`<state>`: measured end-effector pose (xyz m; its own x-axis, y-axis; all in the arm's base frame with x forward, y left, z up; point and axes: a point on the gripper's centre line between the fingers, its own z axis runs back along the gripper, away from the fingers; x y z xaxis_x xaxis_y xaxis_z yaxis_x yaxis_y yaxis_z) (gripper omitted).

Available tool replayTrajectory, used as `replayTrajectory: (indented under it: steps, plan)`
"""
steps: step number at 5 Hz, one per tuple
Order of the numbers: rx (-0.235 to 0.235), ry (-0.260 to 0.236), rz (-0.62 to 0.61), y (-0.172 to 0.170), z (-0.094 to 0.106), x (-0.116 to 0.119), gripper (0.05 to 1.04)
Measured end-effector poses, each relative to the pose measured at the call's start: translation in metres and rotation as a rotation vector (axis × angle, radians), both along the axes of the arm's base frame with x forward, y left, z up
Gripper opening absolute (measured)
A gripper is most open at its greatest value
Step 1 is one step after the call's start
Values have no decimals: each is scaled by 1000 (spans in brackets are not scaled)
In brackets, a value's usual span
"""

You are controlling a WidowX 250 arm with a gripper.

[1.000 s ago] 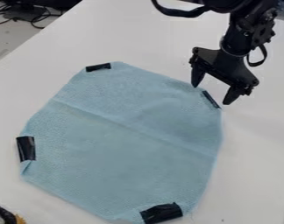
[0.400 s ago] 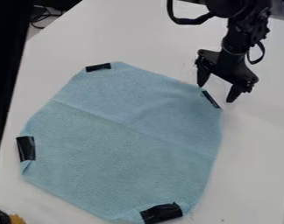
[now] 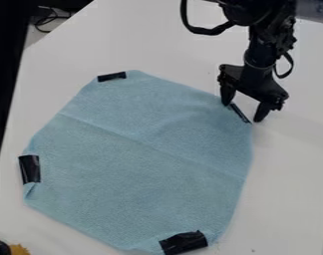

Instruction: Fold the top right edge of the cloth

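Although the tool [image 3: 242, 112] is placed at the far right edge of the cloth [image 3: 144, 164] in the camera view, the fold itself has yet to be made. The cloth lies spread on the bench [image 3: 294, 169], with a shallow crease [image 3: 151, 145] running across it from the left side to the right. That edge, marked by a narrow black strip [image 3: 241, 113], lies out at the cloth's border and is not turned over towards the middle. As I judge it, only the approach is done or nearly so; gripping the edge, raising it, carrying it inward and letting it down are all left.

As for where they lie relative to each other, most of the cloth spreads to the left and near side of the tool. The tool's two fingers stand apart, one by each end of the strip, with nothing clamped between them. The left one is at the cloth's border, and whether it presses on the fabric or hangs just above it I cannot tell.
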<state>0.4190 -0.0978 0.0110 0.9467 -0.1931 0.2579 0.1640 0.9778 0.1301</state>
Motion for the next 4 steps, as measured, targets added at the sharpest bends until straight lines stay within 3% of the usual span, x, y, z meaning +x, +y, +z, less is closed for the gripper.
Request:
replayTrajectory:
  steps: [2,3,4]
  plan:
    - [-29,-12,-23,1,-1,9,398]
    - [16,9,-32,7,3,11,188]
    - [69,-16,30,19,15,8,79]
